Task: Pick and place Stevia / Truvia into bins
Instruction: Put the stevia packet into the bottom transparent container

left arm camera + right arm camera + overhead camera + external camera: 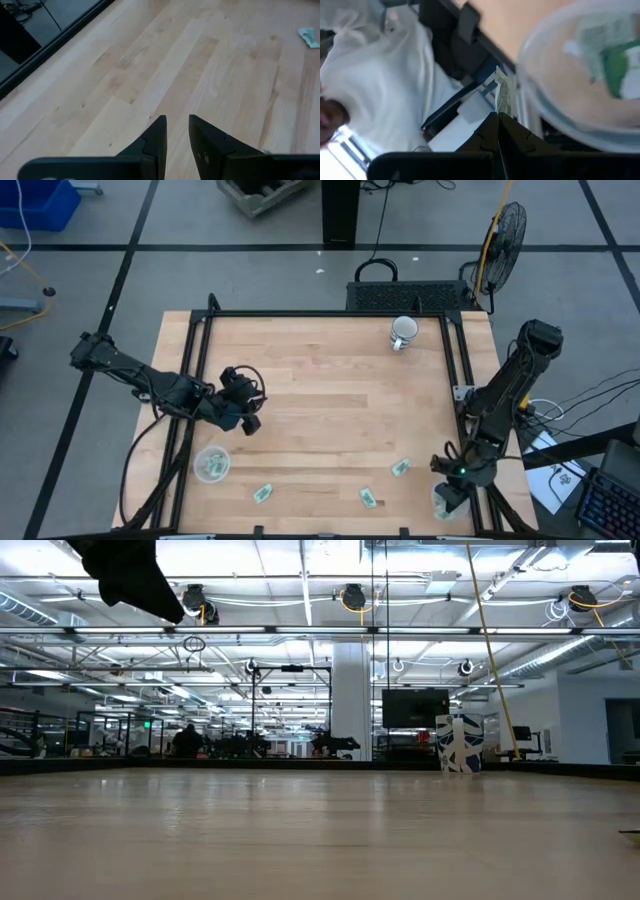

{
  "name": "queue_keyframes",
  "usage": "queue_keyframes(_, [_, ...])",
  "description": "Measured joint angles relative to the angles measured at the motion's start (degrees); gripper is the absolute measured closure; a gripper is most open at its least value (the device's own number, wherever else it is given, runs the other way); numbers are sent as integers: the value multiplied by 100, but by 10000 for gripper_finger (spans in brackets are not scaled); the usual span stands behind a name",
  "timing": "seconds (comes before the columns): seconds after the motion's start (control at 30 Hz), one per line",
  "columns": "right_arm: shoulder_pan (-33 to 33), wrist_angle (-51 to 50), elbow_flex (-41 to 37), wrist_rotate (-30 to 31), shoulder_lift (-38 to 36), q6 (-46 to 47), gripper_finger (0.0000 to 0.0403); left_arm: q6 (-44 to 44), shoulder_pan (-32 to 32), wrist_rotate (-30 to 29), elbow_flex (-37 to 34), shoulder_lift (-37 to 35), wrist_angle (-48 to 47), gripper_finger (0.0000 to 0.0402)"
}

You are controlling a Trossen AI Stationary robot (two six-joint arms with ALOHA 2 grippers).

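Observation:
Three pale green and white Stevia sachets lie flat near the table's front edge (263,494), (368,498), (401,468). One clear bin (211,464) stands at the front left with sachets inside. The other bin (580,80), at the front right corner, also holds sachets. My right gripper (449,498) hovers at this bin, shut on one sachet (502,97). My left gripper (247,420) hangs over the table's left part, above bare wood. It is open a little (177,120), with nothing between its fingers. My right gripper pinches one end of the sachet (500,111) between its two fingertips. The rest of the sachet sticks out past the fingertips, seen edge-on. The sachet is lifted clear, just beside the rim of the front right bin.
A white mug (403,332) stands near the table's far edge. A black frame rail (190,380) borders the table on both sides. A person in white (385,85) shows beyond the table in the right wrist view. One sachet (309,37) lies ahead of my left gripper.

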Motion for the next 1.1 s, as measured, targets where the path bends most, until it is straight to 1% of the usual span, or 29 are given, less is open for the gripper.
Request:
queue_keyframes(0.2, [-72, -222, 6, -92, -65, -253, 403, -2, 0, 0, 0, 0, 0, 314])
queue_keyframes(0.4, [-72, -510, 4, -190, -635, -423, 403, -4, 0, 0, 0, 0, 2, 314])
queue_keyframes(0.53, [-23, -1685, -22, -541, -1162, -271, 403, -4, 7, 0, 0, -2, 6, 314])
queue_keyframes(0.6, [-61, -2253, -11, -370, -1410, -90, 403, 19, 9, -4, 0, -1, 11, 314])
queue_keyframes(0.67, [-47, -2786, -15, -359, -1542, 145, 403, 111, 16, -1, 0, -2, 42, 314])
queue_keyframes(0.7, [-35, -2897, -17, -385, -1568, 294, 403, 121, 22, 0, 0, 0, 38, 314])
queue_keyframes(0.77, [-54, -2776, -16, -333, -1566, 450, 403, 129, 22, 2, 0, -2, 35, 314])
queue_keyframes(0.9, [-48, -2317, -13, -319, -1439, 322, 403, 136, 22, 1, 0, -2, 33, 314])
queue_keyframes(1.1, [-55, -2340, -12, -206, -1210, 323, 399, 146, 20, 0, 0, -2, 31, 314])
